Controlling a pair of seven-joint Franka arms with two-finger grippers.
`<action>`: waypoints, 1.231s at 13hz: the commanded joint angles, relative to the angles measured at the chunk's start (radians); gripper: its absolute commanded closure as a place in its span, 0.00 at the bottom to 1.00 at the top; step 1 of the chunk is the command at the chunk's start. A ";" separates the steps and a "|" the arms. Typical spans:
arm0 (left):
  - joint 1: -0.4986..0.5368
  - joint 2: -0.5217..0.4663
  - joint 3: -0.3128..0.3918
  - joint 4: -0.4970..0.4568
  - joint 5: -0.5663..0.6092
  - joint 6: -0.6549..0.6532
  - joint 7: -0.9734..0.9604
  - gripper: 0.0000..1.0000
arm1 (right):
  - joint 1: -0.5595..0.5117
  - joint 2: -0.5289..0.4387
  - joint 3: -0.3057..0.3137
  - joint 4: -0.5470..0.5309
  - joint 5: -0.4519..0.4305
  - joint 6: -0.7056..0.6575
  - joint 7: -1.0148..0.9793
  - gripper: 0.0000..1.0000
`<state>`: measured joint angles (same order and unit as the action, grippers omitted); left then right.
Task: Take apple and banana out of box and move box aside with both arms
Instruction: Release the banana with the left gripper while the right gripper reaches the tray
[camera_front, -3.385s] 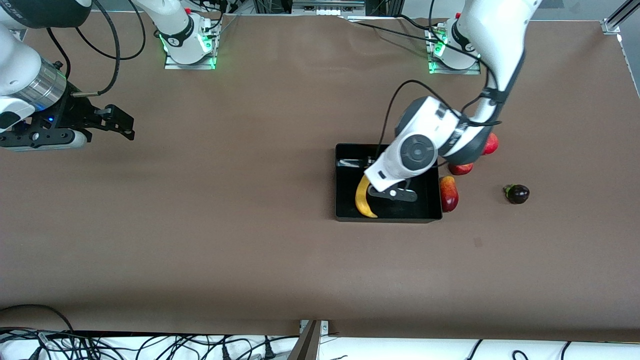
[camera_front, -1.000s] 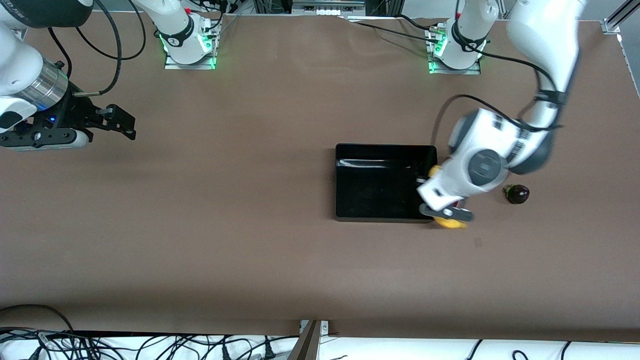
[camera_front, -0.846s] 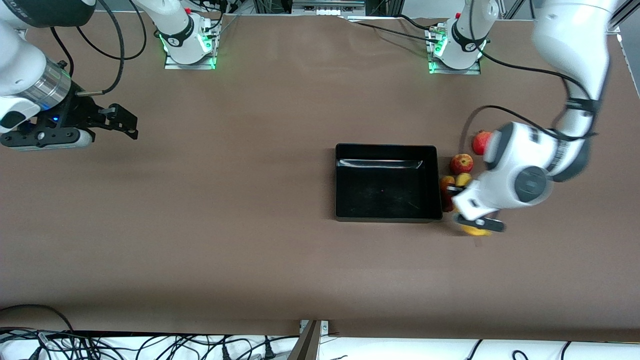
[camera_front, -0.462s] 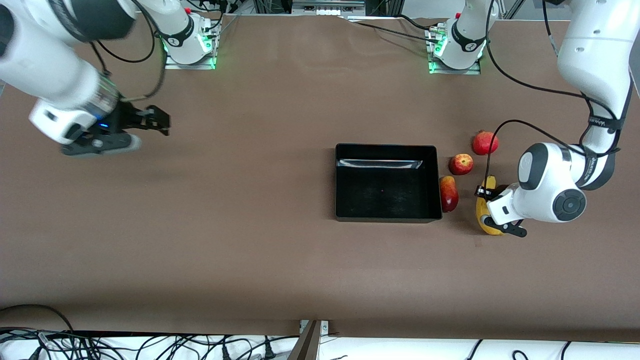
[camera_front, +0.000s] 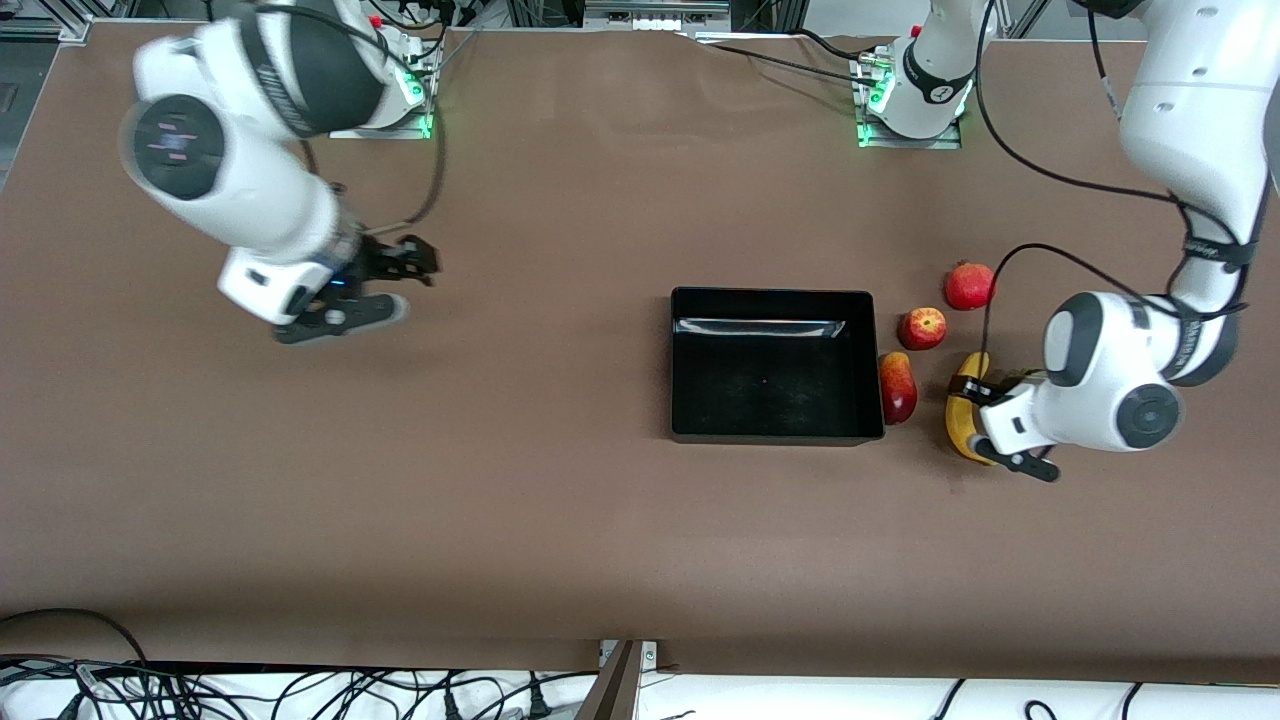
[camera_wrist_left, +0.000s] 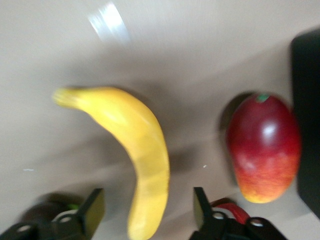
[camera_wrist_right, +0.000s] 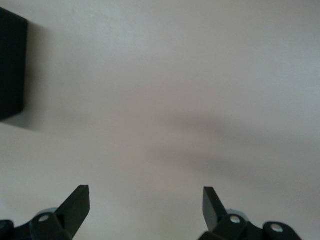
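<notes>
The yellow banana (camera_front: 960, 415) lies on the table toward the left arm's end, beside the red fruits and outside the black box (camera_front: 680, 365), which holds nothing. My left gripper (camera_front: 978, 425) is low over the banana, open, its fingers standing apart on either side of one end of the banana (camera_wrist_left: 137, 145) without touching it. The small red-yellow apple (camera_front: 922, 328) sits on the table beside the box. My right gripper (camera_front: 400, 265) is open and empty over bare table toward the right arm's end. In the right wrist view a corner of the box (camera_wrist_right: 10, 70) shows.
An oblong red-yellow fruit (camera_front: 897, 388) lies against the box's wall; it also shows in the left wrist view (camera_wrist_left: 264, 145). A round red fruit (camera_front: 969, 286) sits farther from the front camera than the apple. The left arm's wrist (camera_front: 1120, 400) hangs over the table beside the banana.
My left gripper carried the banana out of the box, past the red fruits, set it on the table and opened. My right arm swung in toward the box.
</notes>
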<state>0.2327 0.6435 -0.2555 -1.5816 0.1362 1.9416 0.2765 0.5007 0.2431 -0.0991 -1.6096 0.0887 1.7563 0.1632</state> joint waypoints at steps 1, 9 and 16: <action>-0.007 -0.070 -0.024 0.125 0.006 -0.160 -0.008 0.00 | 0.102 0.073 -0.007 0.016 0.013 0.105 0.171 0.00; -0.059 -0.341 -0.061 0.195 -0.090 -0.449 -0.353 0.00 | 0.370 0.414 -0.005 0.186 0.057 0.459 0.634 0.00; -0.265 -0.615 0.240 -0.027 -0.135 -0.353 -0.398 0.00 | 0.423 0.565 -0.011 0.221 0.043 0.634 0.681 0.09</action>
<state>0.0316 0.1809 -0.0797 -1.4361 0.0144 1.5029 -0.0979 0.9104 0.7711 -0.0936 -1.4230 0.1282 2.3681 0.8452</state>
